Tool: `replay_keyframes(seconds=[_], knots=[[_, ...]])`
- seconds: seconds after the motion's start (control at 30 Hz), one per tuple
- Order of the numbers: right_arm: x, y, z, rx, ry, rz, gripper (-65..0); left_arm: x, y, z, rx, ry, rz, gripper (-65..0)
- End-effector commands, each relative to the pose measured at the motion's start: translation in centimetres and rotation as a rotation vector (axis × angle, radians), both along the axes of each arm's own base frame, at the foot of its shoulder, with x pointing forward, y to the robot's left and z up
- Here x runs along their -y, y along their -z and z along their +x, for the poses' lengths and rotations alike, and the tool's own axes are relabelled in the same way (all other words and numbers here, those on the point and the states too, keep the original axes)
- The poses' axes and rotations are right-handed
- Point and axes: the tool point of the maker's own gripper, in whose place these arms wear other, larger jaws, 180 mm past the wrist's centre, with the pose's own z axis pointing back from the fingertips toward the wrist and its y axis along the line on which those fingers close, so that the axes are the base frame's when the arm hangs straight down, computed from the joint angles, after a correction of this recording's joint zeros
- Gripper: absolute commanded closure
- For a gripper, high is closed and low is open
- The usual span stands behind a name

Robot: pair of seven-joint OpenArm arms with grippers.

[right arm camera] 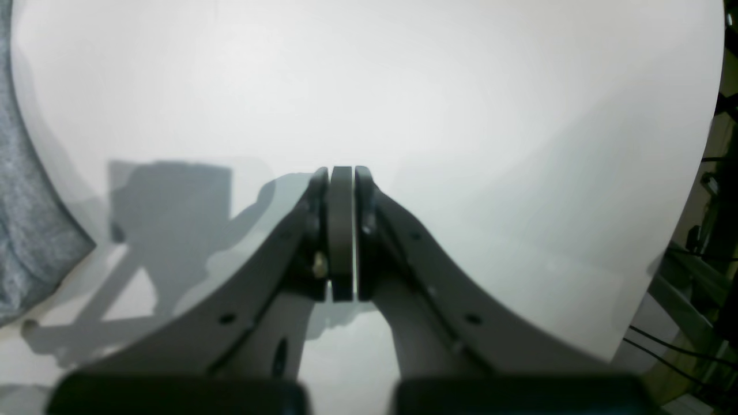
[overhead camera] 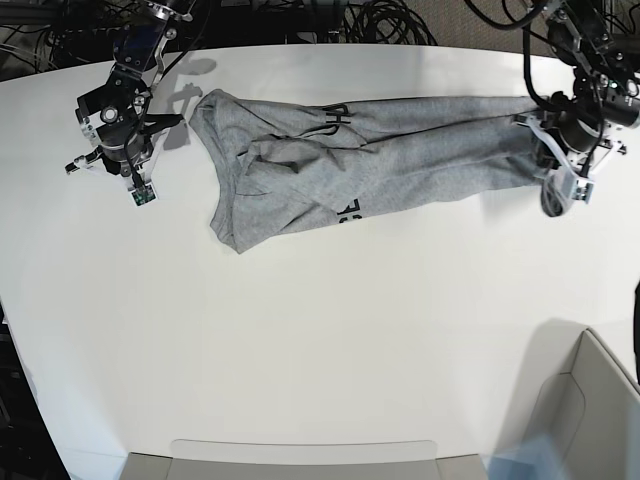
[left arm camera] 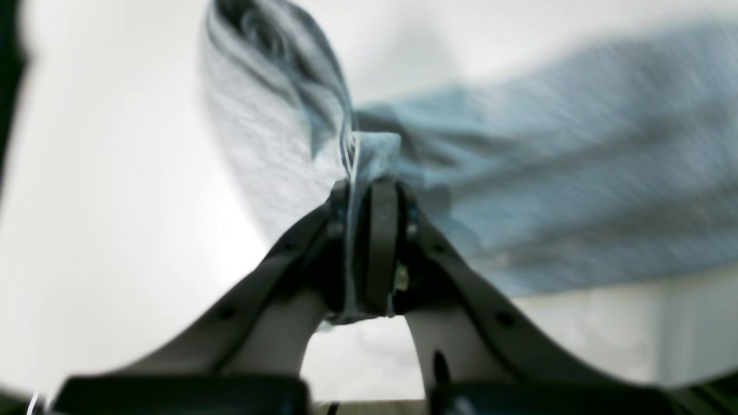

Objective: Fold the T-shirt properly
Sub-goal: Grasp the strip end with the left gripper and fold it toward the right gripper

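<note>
The heather-grey T-shirt [overhead camera: 360, 160] lies stretched in a long crumpled band across the far part of the white table [overhead camera: 300, 340], with bits of black lettering showing in its folds. My left gripper [overhead camera: 548, 150] is shut on the shirt's right end; the left wrist view shows cloth [left arm camera: 519, 190] pinched between the closed fingers of that gripper [left arm camera: 369, 190] and lifted, blurred by motion. My right gripper [overhead camera: 130, 165] is shut and empty, hovering over bare table left of the shirt. In the right wrist view that gripper [right arm camera: 341, 173] has its pads together, and the shirt's edge [right arm camera: 29, 219] shows at far left.
Cables [overhead camera: 370, 20] pile up behind the table's far edge. A pale bin or box corner [overhead camera: 590, 410] stands at the bottom right. A flat light panel [overhead camera: 300, 460] sits along the near edge.
</note>
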Motion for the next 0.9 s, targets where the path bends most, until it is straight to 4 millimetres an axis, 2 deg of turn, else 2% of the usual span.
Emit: replay_keyframes(seconds=[0.0, 0.13, 0.47, 0.87], knots=[[-0.1, -0.8, 0.8, 0.03, -0.022, -0.004, 0.0, 1.0, -0.4, 0.4, 0.025, 0.027, -0.009, 0.0], [-0.1, -0.8, 0.8, 0.03, -0.022, -0.004, 0.0, 4.0, 0.8, 0.4, 0.008, 0.067, -0.075, 0.0], [0.0, -0.7, 0.7, 0.025, -0.022, -0.004, 0.0, 10.9, 2.1, 0.9, -0.009, 0.197, -0.192, 0.0], [-0.2, -0.6, 0.7, 0.023, -0.022, -0.001, 0.0, 13.1, 2.3, 1.0, 0.002, 0.185, -0.262, 0.0]])
